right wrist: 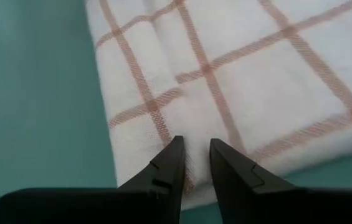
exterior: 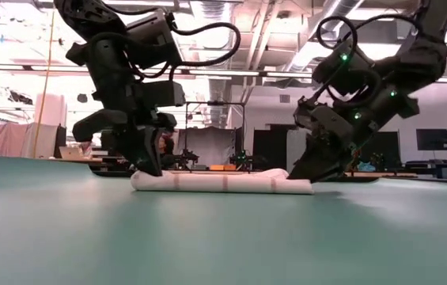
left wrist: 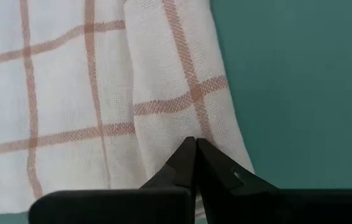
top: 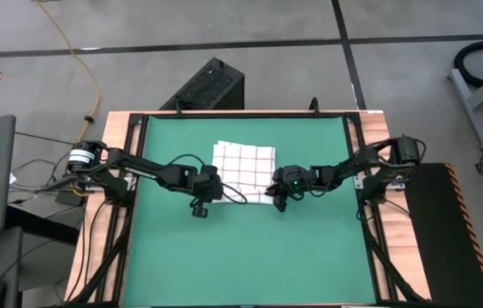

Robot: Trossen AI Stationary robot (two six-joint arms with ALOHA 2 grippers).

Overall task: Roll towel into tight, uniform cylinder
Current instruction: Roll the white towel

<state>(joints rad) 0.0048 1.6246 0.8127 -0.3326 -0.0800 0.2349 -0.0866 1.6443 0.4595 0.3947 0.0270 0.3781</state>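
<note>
The white towel (top: 243, 164) with thin red grid lines lies on the green mat (top: 241, 257), near the mat's middle. In the low view the towel (exterior: 223, 182) shows as a low, thick band, several layers deep along its near edge. My left gripper (top: 209, 192) is down at the towel's near left corner, shut on cloth. My right gripper (top: 279, 195) is down at the near right corner, its fingers a narrow gap apart with cloth under them. The towel also shows in the left wrist view (left wrist: 70, 93) and the right wrist view (right wrist: 256, 81). My left gripper has its fingertips closed together on the towel's cloth beside its left side edge (left wrist: 210, 124), near the near corner. The fingers come from above, slanting down. The towel lies on the mat; how many layers are held, I cannot tell. My right gripper rests its two parted fingertips on the cloth, close to the towel's right side edge and near corner. The fingers come from above, slanting down. The towel lies slack on the mat.
The green mat fills the wooden table top inside a black frame (top: 241, 115). Bare mat (top: 241, 265) lies on the near side of the towel and at both sides. Cables hang from both arms over the mat.
</note>
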